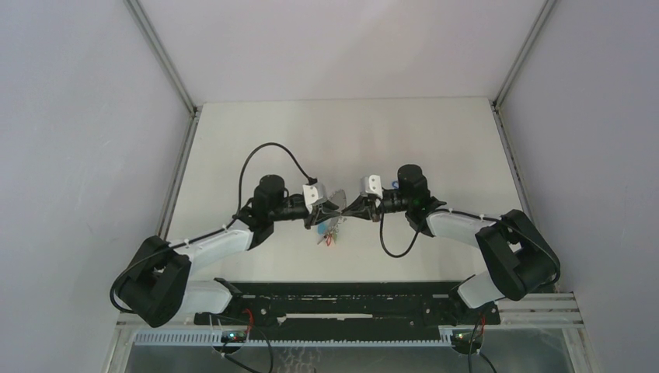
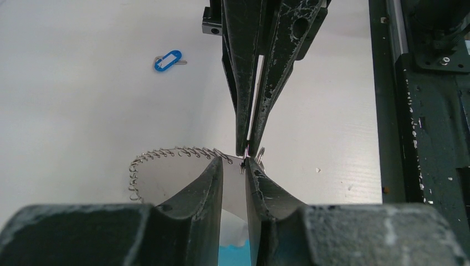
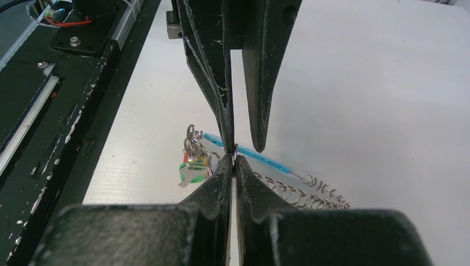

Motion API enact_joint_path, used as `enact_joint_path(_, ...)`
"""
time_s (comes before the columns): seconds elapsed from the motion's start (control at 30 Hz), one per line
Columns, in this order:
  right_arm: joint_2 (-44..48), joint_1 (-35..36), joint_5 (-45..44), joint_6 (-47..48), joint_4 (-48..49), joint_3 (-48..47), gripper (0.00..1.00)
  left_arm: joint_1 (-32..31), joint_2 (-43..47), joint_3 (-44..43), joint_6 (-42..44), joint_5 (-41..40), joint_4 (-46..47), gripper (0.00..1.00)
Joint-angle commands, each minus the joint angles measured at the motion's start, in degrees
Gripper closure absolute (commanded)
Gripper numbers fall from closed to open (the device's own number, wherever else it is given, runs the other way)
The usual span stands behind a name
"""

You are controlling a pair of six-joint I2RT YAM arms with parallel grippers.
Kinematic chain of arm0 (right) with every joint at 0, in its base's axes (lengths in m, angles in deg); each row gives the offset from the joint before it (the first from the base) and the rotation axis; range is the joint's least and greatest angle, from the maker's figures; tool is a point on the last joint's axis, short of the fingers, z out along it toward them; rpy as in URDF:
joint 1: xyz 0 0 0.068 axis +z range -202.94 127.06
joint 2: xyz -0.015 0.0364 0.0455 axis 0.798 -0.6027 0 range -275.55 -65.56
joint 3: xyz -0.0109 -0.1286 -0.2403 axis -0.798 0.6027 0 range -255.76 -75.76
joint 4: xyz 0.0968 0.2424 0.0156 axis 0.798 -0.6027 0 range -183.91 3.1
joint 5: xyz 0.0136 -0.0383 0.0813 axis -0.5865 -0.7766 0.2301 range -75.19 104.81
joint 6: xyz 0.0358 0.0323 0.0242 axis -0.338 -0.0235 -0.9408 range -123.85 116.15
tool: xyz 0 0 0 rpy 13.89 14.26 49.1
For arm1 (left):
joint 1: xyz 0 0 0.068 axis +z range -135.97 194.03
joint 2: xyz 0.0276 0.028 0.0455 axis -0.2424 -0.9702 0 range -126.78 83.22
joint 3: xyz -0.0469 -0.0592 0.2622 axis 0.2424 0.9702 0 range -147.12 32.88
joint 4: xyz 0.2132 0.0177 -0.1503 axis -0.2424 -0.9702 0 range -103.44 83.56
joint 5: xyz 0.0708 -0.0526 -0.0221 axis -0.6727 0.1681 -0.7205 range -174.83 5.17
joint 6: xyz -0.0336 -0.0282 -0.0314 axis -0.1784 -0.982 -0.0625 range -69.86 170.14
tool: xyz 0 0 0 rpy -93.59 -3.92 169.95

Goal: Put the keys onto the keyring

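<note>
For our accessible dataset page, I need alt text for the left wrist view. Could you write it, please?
The right pincer, pointing down from the top edge, is closed on the thin wire of the keyring, tip to tip with the left pincer, whose fingers stand slightly apart. A small blue-headed key lies alone on the white table farther off.

Lab; white panel walls (image 1: pixel 78 116), aluminium framing (image 1: pixel 161 54)

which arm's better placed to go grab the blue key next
Probably right: the blue key lies close beside the right gripper, beyond the left gripper. But right is shut on the keyring, so the slightly open left would have to grip it first.
</note>
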Motion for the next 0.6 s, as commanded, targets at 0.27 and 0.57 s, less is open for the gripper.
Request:
enact_joint_path(0.27,0.7,-0.4,2.3,-2.2,5.2,0.5,1.0,1.3,-1.3,0.8,-1.6,3.0,2.6,0.75)
enact_joint_path(0.57,0.0,-0.2,2.5,-2.5,6.1,0.4,1.0,1.3,-2.1,0.8,-3.2,4.4,5.0,0.77)
